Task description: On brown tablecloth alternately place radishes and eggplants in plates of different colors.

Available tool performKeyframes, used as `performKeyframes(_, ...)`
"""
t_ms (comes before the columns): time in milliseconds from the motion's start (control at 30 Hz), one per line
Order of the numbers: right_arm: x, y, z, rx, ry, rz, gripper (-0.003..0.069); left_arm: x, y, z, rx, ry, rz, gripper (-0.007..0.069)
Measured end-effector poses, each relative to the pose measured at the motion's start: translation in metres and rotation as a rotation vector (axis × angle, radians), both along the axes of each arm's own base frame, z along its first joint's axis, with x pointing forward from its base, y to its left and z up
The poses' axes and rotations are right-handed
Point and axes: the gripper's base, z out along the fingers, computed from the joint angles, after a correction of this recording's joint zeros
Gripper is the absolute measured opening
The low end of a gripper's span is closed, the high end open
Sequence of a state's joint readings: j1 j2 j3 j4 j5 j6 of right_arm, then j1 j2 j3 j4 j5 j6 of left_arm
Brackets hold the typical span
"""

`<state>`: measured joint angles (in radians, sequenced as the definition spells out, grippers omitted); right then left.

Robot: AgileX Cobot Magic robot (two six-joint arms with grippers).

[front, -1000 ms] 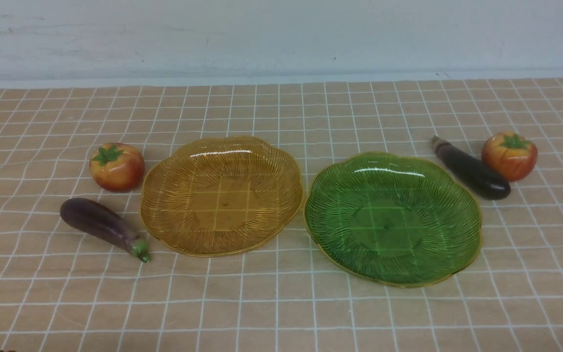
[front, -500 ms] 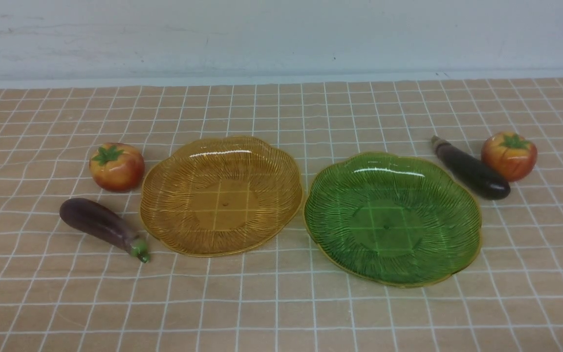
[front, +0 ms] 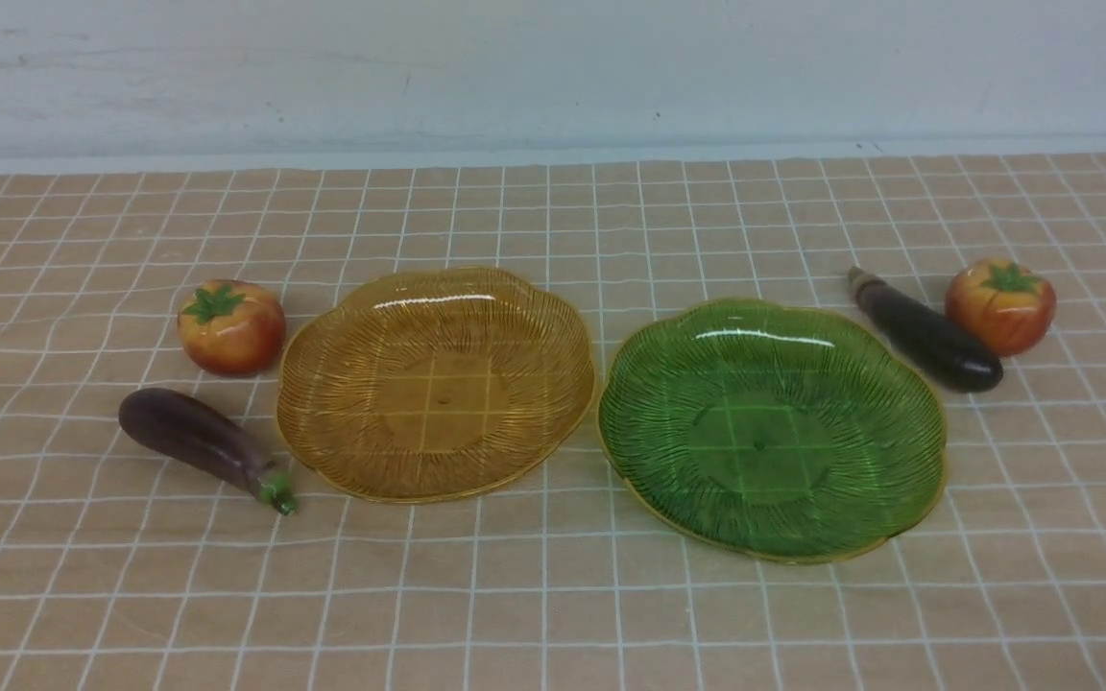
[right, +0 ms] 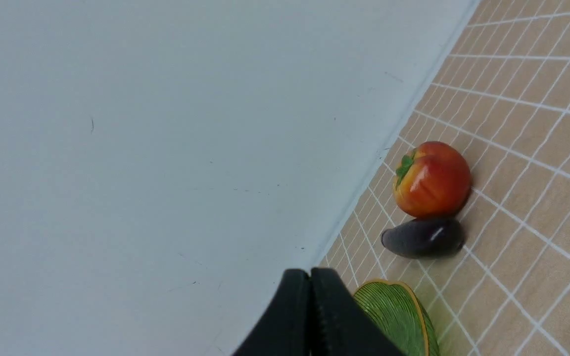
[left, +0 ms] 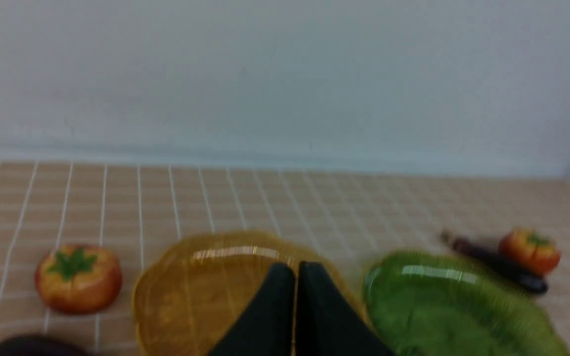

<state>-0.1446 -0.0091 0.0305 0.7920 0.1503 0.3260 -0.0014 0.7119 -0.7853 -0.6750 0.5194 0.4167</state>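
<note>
Although both plates are unfilled, the clearances found around them are uneven; the amber plate (front: 438,398) is set left of centre, with one red-orange radish (front: 230,328) noted just off its rim at ten o'clock and the purple eggplant (front: 198,440) at eight o'clock, its green stem tip close to the edge. The green plate (front: 772,441) is placed beside the amber one, their rims nearly meeting; the dark eggplant (front: 927,331) is lodged at its two o'clock edge, with the second radish (front: 1001,305) seated against or very near the far side of that eggplant. The jaws of the left gripper (left: 299,269) and of the right gripper (right: 309,274) are closed together, with nothing held. Should the right-hand radish be gripped first, the dark eggplant could be nudged into the plate rim, owing to the tight spacing; a round, glossy radish might be rolled away by off-centre closing; a plate could be shifted if its rim were clipped. Open brown tablecloth (front: 543,614) is available towards six o'clock and twelve o'clock; approach from above is judged safest.
</note>
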Motion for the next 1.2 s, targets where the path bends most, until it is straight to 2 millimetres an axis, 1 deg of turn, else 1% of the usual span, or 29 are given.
performKeyframes(100, 0.000, 0.000, 0.000, 0.001, 0.002, 0.003, -0.0011, 0.043, 0.001, -0.020, 0.141, 0.237, -0.041, -0.0003)
performKeyframes(167, 0.000, 0.002, -0.002, -0.051, 0.030, 0.022, -0.0011, 0.057, 0.003, -0.026, 0.175, 0.339, -0.047, -0.0003)
performKeyframes(233, 0.000, 0.006, -0.002, -0.125, 0.068, 0.065, -0.0011, 0.079, 0.005, -0.038, 0.195, 0.507, -0.046, -0.0003)
performKeyframes(267, -0.001, 0.009, 0.002, -0.191, 0.090, 0.103, -0.0011, 0.085, 0.007, -0.038, 0.212, 0.545, -0.040, -0.0003)
performKeyframes(333, -0.004, 0.015, 0.014, -0.299, 0.104, 0.161, -0.0011, 0.102, 0.010, -0.045, 0.239, 0.660, -0.029, -0.0003)
performKeyframes(400, -0.007, 0.019, 0.031, -0.392, 0.112, 0.212, -0.0011, 0.119, 0.014, -0.044, 0.282, 0.716, -0.009, -0.0003)
performKeyframes(433, -0.006, 0.022, 0.041, -0.444, 0.134, 0.248, -0.0011, 0.123, 0.015, -0.046, 0.293, 0.738, -0.004, -0.0003)
performKeyframes(500, -0.004, 0.026, 0.062, -0.501, 0.172, 0.315, -0.0011, 0.140, 0.019, -0.043, 0.302, 0.768, 0.018, -0.0003)
performKeyframes(533, -0.001, 0.028, 0.067, -0.534, 0.214, 0.360, -0.0011, 0.149, 0.021, -0.040, 0.290, 0.776, 0.029, -0.0003)
performKeyframes(567, 0.002, 0.031, 0.078, -0.563, 0.250, 0.418, -0.0011, 0.155, 0.022, -0.036, 0.279, 0.771, 0.036, -0.0003)
performKeyframes(633, 0.009, 0.034, 0.090, -0.603, 0.327, 0.514, -0.0011, 0.170, 0.027, -0.031, 0.244, 0.775, 0.048, -0.0002)
performKeyframes(667, 0.016, 0.035, 0.095, -0.619, 0.386, 0.576, -0.0011, 0.174, 0.028, -0.031, 0.234, 0.776, 0.051, -0.0001)
performKeyframes(700, 0.019, 0.037, 0.101, -0.642, 0.420, 0.630, -0.0011, 0.180, 0.031, -0.029, 0.218, 0.777, 0.055, -0.0001)
performKeyframes(767, 0.032, 0.037, 0.108, -0.668, 0.517, 0.743, -0.0011, 0.193, 0.037, -0.031, 0.186, 0.790, 0.059, 0.0000)
performKeyframes(833, 0.041, 0.037, 0.112, -0.688, 0.573, 0.819, -0.0011, 0.207, 0.048, -0.030, 0.164, 0.791, 0.073, 0.0000)
performKeyframes(867, 0.045, 0.037, 0.115, -0.702, 0.595, 0.856, -0.0011, 0.213, 0.053, -0.033, 0.159, 0.801, 0.078, 0.0000)
performKeyframes(933, 0.054, 0.037, 0.114, -0.712, 0.628, 0.904, -0.0011, 0.221, 0.058, -0.033, 0.157, 0.795, 0.087, 0.0000)
performKeyframes(1067, 0.060, 0.036, 0.113, -0.717, 0.640, 0.924, -0.0011, 0.247, 0.068, -0.048, 0.186, 0.778, 0.081, 0.0011)
performKeyframes(1100, 0.061, 0.036, 0.113, -0.717, 0.640, 0.925, -0.0011, 0.252, 0.069, -0.050, 0.198, 0.767, 0.076, 0.0018)
performKeyframes(1200, 0.062, 0.036, 0.114, -0.719, 0.630, 0.916, -0.0011, 0.269, 0.070, -0.066, 0.235, 0.737, 0.050, 0.0057)
